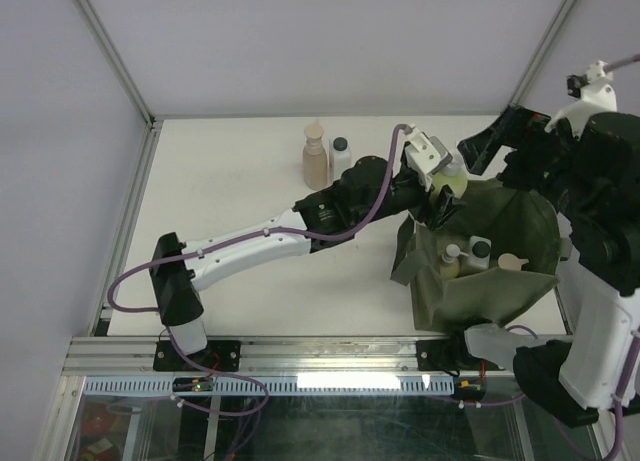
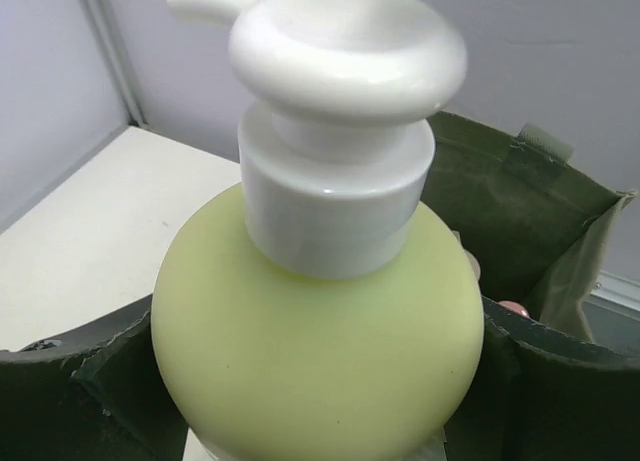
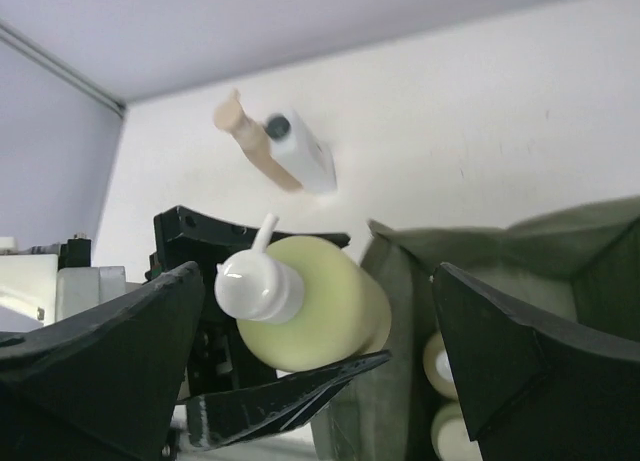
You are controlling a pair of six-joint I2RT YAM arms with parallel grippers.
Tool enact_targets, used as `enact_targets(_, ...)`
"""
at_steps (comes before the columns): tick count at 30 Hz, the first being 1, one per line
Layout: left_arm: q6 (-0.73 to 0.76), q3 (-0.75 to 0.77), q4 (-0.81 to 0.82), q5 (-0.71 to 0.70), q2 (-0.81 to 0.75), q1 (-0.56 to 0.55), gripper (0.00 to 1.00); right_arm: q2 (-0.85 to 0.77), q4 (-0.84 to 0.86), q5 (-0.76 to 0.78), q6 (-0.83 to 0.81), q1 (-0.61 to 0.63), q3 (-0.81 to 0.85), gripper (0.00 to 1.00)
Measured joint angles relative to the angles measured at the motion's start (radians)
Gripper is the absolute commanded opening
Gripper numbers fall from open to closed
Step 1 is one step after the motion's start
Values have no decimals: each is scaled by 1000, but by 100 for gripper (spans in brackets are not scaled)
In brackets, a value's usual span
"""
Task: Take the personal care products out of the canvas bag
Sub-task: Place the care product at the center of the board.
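My left gripper (image 1: 441, 193) is shut on a yellow-green pump bottle (image 1: 450, 179) with a white pump head, and holds it above the left rim of the olive-green canvas bag (image 1: 515, 221). The bottle fills the left wrist view (image 2: 320, 341), with the black fingers showing on both sides. In the right wrist view its black fingers (image 3: 290, 391) clamp the bottle (image 3: 320, 316). Three more bottles (image 1: 480, 251) stand inside the bag. My right gripper (image 1: 492, 144) is open and empty over the bag's far edge, and shows wide open in its own view (image 3: 318, 273).
A tan bottle (image 1: 315, 156) and a white bottle with a black cap (image 1: 340, 159) stand together on the white table at the back. The bag lies near the table's front right edge. Grey walls close the left and back.
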Motion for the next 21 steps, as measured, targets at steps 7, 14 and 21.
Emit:
enact_targets(7,47,-180,-33,-178,-267,0,0,-198,221,-1,14,1,-142,100)
enact_targets(14,85,-504,48,-446,-562,49,0,-171,263,-10,11,2,-187,100)
enact_targets(21,44,-978,262,-492,-692,371,0,-126,256,-34,7,4,-202,100)
